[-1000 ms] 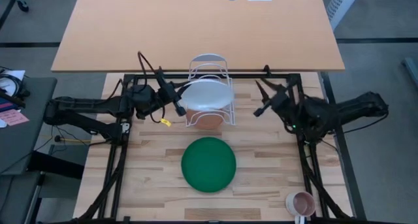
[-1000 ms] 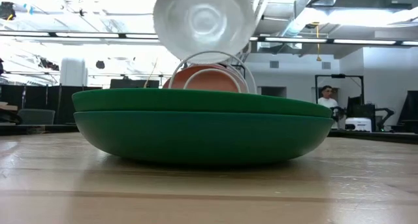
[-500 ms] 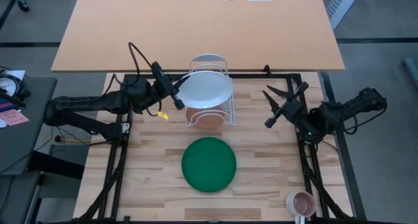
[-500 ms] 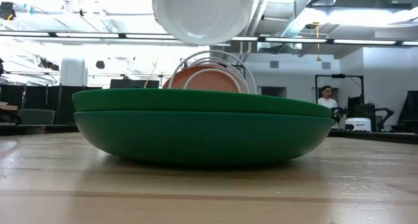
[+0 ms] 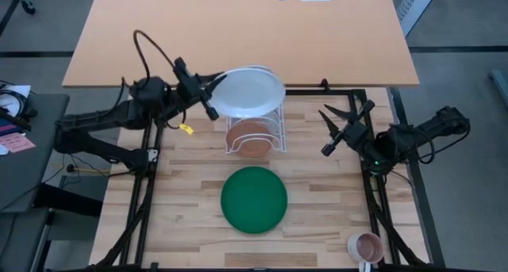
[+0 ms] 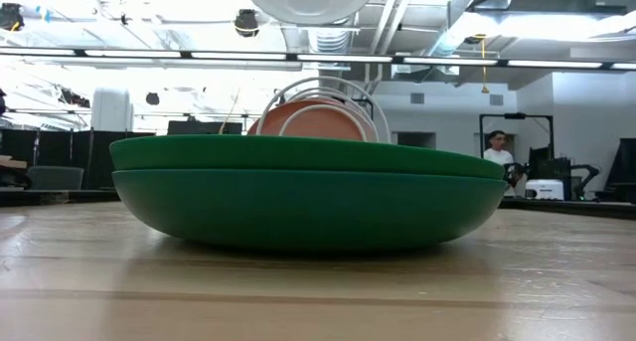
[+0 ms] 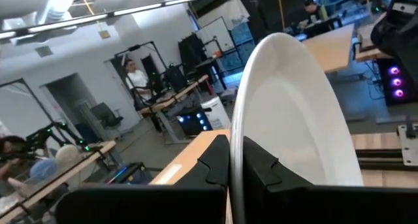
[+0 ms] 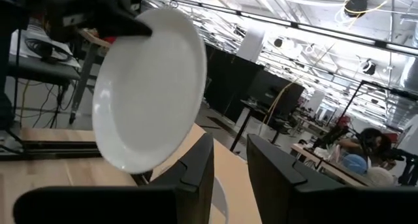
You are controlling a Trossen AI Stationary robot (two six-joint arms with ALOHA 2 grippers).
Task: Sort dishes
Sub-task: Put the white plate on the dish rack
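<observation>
The white plate (image 5: pixel 249 93) hangs in the air above the white wire rack (image 5: pixel 254 125) at the far edge of the wooden table (image 5: pixel 182 201), gripped at its rim by the left gripper (image 5: pixel 208 104), whose fingers (image 7: pixel 215 165) are clamped on either side of the plate's edge. In the high view the plate lies nearly flat over the rack's top; from the low view only its underside shows at the upper edge. A terracotta-brown plate (image 5: pixel 252 139) stands on edge inside the rack, and behind it in the low view a pink rim is just visible, too hidden to say more. Two dark green dishes (image 5: pixel 253 199), the largest, lie stacked on the table near the middle, well apart from the rack and on the near side of it. The right gripper (image 5: pixel 343 128) hovers off to the right of the rack, its fingers parted and holding nothing. A small pink mug (image 5: pixel 367 247) sits at the table's near right corner. Beyond the table, a person (image 6: pixel 497 150) stands in the room behind
</observation>
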